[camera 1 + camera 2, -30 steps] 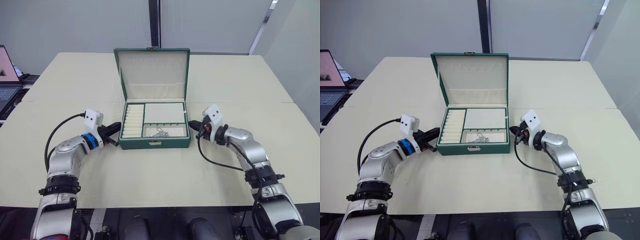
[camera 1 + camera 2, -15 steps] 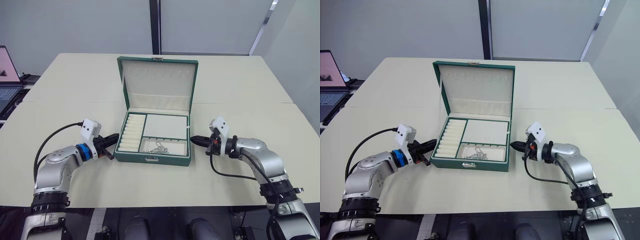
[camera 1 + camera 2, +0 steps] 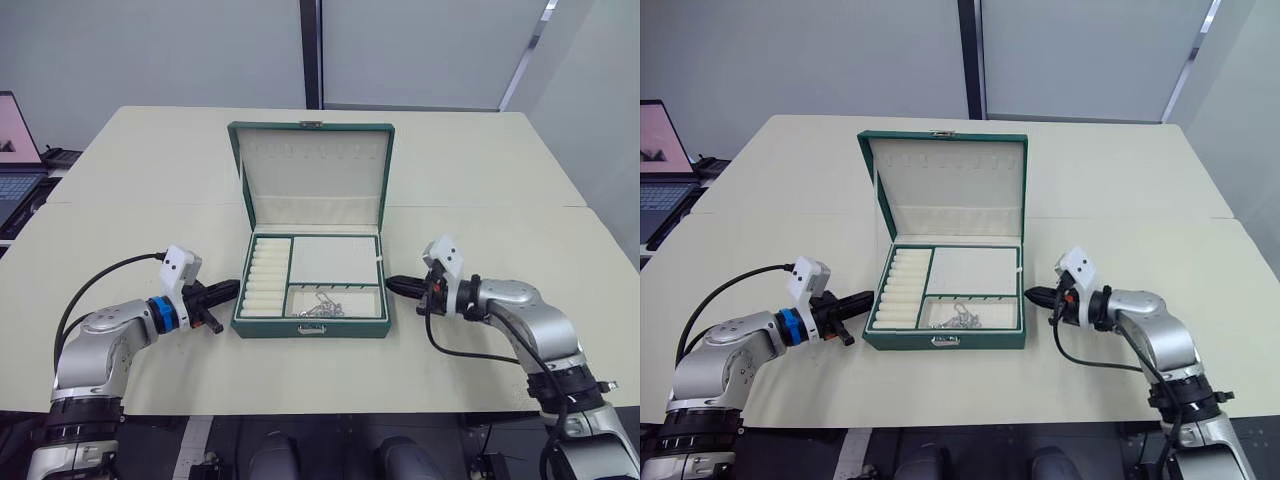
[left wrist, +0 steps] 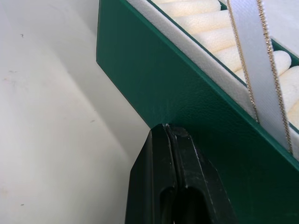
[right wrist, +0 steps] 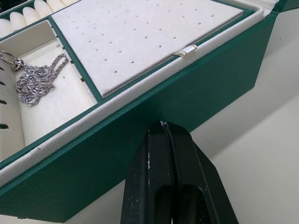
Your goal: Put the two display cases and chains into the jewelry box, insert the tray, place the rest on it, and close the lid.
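Jewelry box (image 3: 311,327): dark green outside w/ fine leather-like grain, cream lining inside, small silver clasp at front. Lid (image 3: 312,165): green rim, cream inner face w/ a row of small pale hooks. Tray (image 3: 315,277): green rim and dividers, cream felt; flat pad dotted w/ a regular grid of tiny holes, ring rolls in pale cream ridges. Chains (image 5: 33,84): shiny silver, twisted-rope links, on cream. Strap at box's left side: pale grey ribbon edged w/ fine gold chain. Desk (image 3: 480,180): plain pale beige, no pattern. Left gripper (image 3: 228,291) and right gripper (image 3: 396,284): black; white cam blocks on wrists, silver arms, blue ring on left wrist, black cables.
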### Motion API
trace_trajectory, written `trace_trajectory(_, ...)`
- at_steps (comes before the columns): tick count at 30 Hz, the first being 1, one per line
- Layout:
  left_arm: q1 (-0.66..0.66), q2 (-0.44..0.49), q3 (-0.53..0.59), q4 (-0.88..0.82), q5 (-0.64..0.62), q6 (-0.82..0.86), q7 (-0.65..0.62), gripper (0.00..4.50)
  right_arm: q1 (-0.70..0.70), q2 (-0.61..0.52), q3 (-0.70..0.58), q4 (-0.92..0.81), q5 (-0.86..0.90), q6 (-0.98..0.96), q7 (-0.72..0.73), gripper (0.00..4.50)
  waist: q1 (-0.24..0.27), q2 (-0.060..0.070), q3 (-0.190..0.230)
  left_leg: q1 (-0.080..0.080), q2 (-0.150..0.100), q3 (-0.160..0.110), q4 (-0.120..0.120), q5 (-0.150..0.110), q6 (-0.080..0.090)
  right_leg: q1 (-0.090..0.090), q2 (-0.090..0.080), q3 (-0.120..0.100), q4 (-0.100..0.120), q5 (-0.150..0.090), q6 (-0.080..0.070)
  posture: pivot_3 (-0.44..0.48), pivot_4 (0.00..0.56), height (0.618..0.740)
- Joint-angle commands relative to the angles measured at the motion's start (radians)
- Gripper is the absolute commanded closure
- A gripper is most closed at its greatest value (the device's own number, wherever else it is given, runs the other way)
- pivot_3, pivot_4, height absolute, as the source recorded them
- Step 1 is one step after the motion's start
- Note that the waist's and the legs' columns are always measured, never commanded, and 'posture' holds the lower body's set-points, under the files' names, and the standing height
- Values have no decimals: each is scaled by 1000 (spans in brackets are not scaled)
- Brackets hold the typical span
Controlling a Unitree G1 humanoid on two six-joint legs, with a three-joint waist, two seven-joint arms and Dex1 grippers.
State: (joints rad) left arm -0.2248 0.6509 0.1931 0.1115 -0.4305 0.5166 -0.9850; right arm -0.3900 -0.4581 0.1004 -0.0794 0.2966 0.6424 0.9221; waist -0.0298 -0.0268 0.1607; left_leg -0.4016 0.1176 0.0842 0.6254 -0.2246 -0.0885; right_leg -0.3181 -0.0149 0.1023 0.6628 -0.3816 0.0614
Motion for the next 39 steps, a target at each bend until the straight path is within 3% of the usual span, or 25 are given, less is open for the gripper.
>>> trace_trajectory(1,-5,-34,-62,-35,-24,-28,-61,4500,7,36,70,-45,48,0,46,4490,0,0,0,0,0,0,0,0,0,0,0,0,0,0,0,0,150,740)
trace_trajectory(9,-9,-22,20,-30,-50,-56,-52,4500,7,-10,-6,-49,72,6,55,4490,0,0,0,-1,0,0,0,0,0,0,0,0,0,0,0,0,150,740)
trace_trajectory(18,-6,38,173,-80,-126,-40,-8,4500,-34,-139,-148,-26,190,43,112,4490,-1,0,1,-2,0,-1,1,0,0,0,0,-1,0,0,0,0,150,740)
trace_trajectory(22,101,88,265,-246,-223,35,-18,4500,-153,-183,-180,152,169,-44,146,4490,-12,0,2,-1,0,0,0,0,0,-1,0,1,0,0,0,0,150,740)
trace_trajectory(27,320,67,407,-532,-333,70,27,4500,-326,-196,-147,407,93,-198,200,4490,-18,-1,3,-1,0,0,0,0,0,0,0,1,-1,0,0,0,150,740)
trace_trajectory(32,578,-76,505,-719,-460,-14,-19,4500,-537,-140,-102,713,-1,-363,228,4490,-30,0,5,0,0,1,0,0,0,1,-1,1,-1,0,0,0,150,740)
trace_trajectory(35,728,-139,510,-734,-425,-124,-114,4500,-661,-80,-98,903,-53,-470,183,4490,-37,0,5,1,0,1,0,0,0,1,-1,2,-2,0,0,0,150,740)
trace_trajectory(39,825,-209,523,-741,-434,-234,-152,4500,-789,-15,-101,1098,-102,-577,147,4490,-42,0,7,1,0,0,0,0,0,1,-1,1,-2,0,0,0,150,740)
